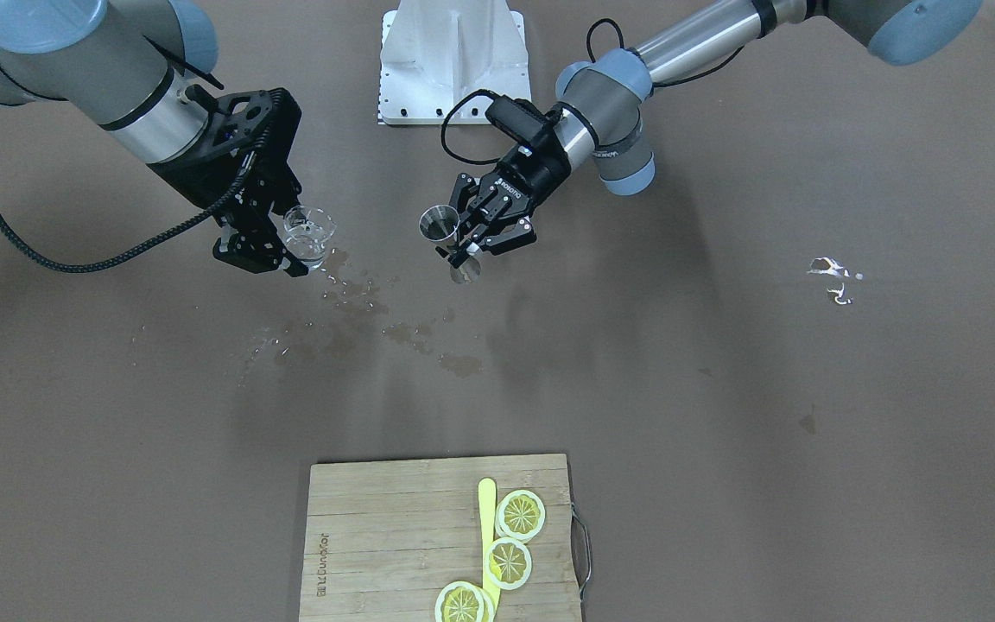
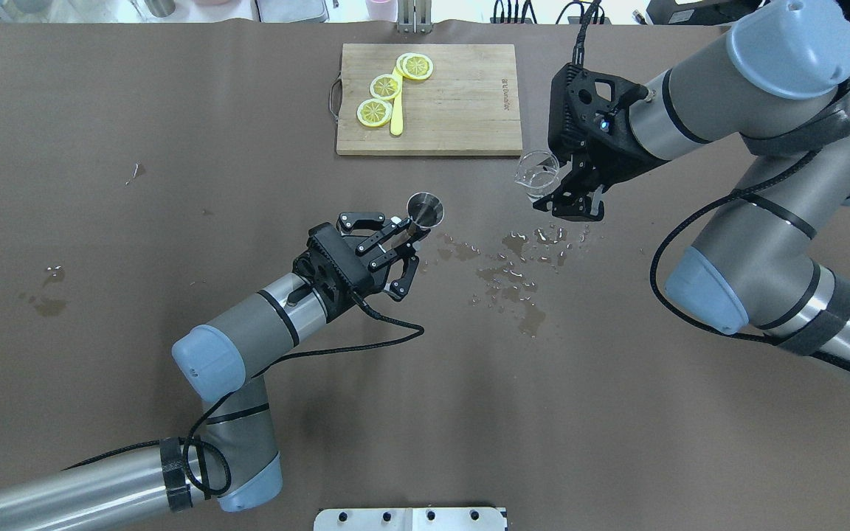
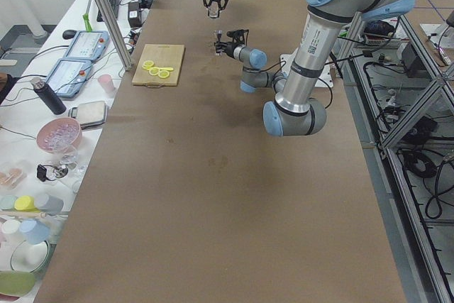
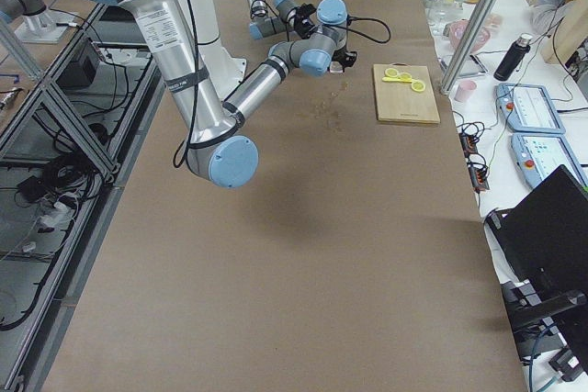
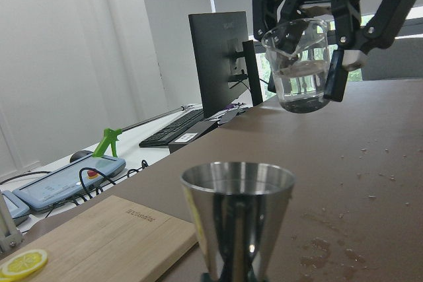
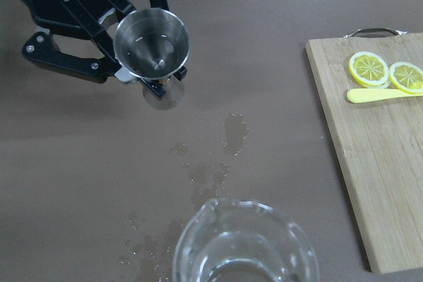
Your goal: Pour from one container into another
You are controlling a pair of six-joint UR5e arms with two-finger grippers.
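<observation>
My left gripper (image 2: 409, 237) is shut on a steel jigger (image 2: 425, 209), held upright above the table; the same jigger (image 1: 439, 225) (image 6: 151, 44) shows a little liquid in its cup and fills the foreground of the left wrist view (image 5: 238, 219). Off to one side, my right gripper (image 2: 571, 193) is shut on a clear glass beaker (image 2: 538, 175) with some water in it. The beaker (image 1: 307, 235) (image 5: 301, 64) hangs upright above the table, apart from the jigger. Its rim (image 6: 244, 246) shows at the bottom of the right wrist view.
Spilled water drops (image 2: 513, 269) lie on the brown table between the two grippers. A wooden cutting board (image 2: 462, 103) with lemon slices (image 2: 384, 87) and a yellow knife (image 2: 396, 118) sits at the far edge. Small stains (image 2: 45, 291) mark the table's left part.
</observation>
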